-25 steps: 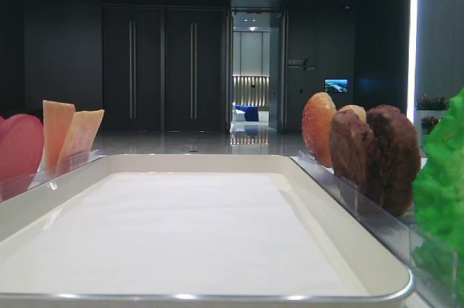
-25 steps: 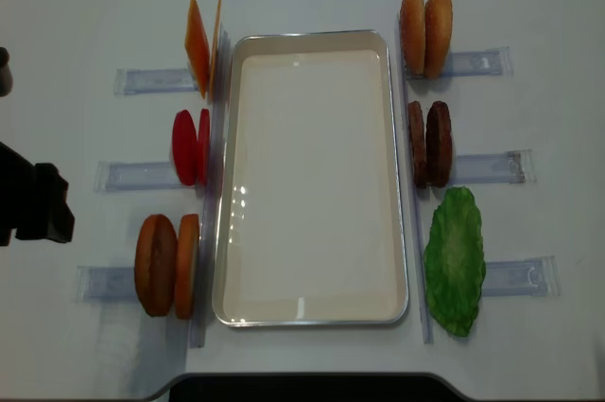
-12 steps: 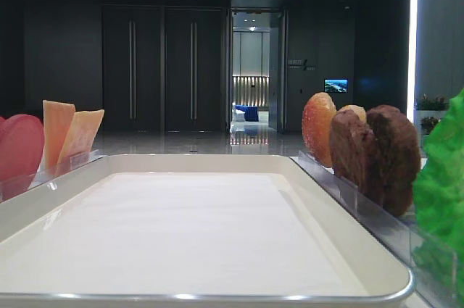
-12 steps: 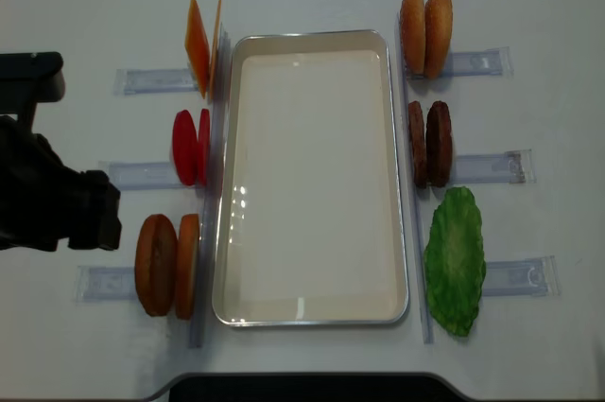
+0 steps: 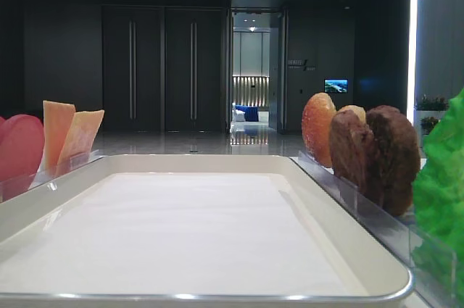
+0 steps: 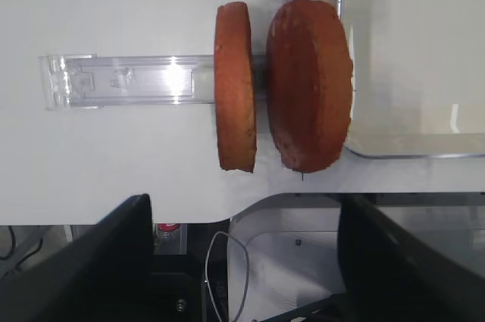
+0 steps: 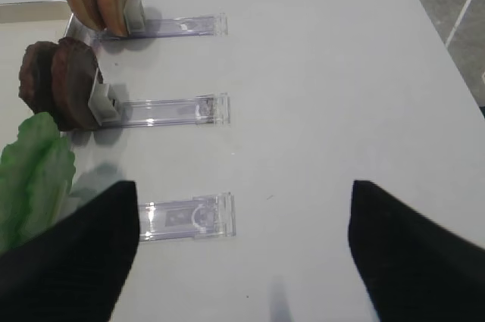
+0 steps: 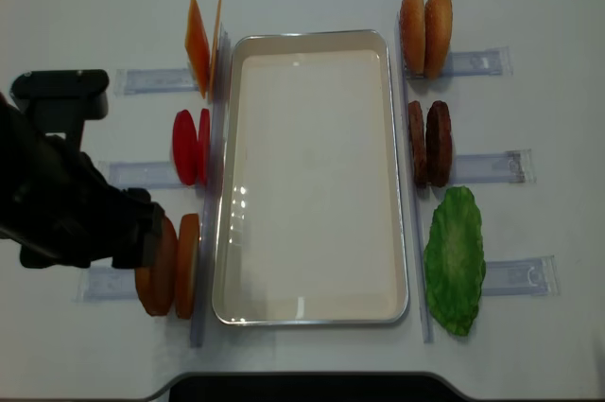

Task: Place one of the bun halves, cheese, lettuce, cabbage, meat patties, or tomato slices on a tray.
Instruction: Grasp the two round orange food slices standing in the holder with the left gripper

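Observation:
The white tray (image 8: 230,184) lies in the middle of the table with nothing in it. Left of it stand cheese slices (image 8: 200,45), tomato slices (image 8: 189,147) and two bun halves (image 8: 184,265). To its right are two more bun halves (image 8: 424,19), meat patties (image 8: 430,143) and a lettuce leaf (image 8: 456,260). My left arm (image 8: 66,203) hangs over the front-left buns. In the left wrist view my left gripper (image 6: 242,261) is open and holds nothing, with those bun halves (image 6: 307,83) upright just ahead of it. My right gripper (image 7: 242,254) is open above bare table, right of the lettuce (image 7: 34,178).
Each food pair stands in a clear plastic holder (image 8: 151,80) that sticks out sideways from the tray. The table's front edge (image 6: 189,208) runs just in front of the front-left buns. An open clear holder (image 7: 186,220) lies below the right gripper.
My left arm has come in from the left edge towards the tray and now covers part of the front-left bun halves. Nothing else has moved.

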Controlling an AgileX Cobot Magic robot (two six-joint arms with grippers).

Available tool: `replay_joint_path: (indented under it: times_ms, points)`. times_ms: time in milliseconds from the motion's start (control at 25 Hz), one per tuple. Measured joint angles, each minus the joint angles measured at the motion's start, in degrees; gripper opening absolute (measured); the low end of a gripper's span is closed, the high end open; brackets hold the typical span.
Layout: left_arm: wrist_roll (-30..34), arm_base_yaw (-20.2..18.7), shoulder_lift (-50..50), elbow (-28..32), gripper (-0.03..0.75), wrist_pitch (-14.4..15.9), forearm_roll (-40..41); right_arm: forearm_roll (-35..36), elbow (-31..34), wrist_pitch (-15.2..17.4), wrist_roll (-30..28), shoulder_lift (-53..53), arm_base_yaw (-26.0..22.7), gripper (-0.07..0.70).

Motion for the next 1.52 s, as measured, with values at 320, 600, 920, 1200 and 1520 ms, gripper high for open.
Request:
replay_joint_path:
  times_ms: [320, 600, 920, 1200, 1520]
  points:
    - [-5.9, -4.9, 5.8, 0.0, 0.577, -2.4, 2.0, 0.0, 0.0, 0.0, 0.0, 0.0, 0.0, 0.539]
    - [-7.6, -4.9, 8.7, 0.0, 0.577, -5.3, 2.7, 0.0, 0.0, 0.0, 0.0, 0.0, 0.0, 0.539]
    - [-7.8, -4.9, 13.3, -2.8, 0.575, -7.5, 2.8, 0.0, 0.0, 0.0, 0.0, 0.0, 0.0, 0.539]
    - [-7.7, -5.9, 16.5, -3.6, 0.57, -7.4, 2.3, 0.0, 0.0, 0.0, 0.0, 0.0, 0.0, 0.539]
    - [-7.2, -6.1, 19.1, -3.6, 0.57, -7.7, 2.3, 0.0, 0.0, 0.0, 0.0, 0.0, 0.0, 0.539]
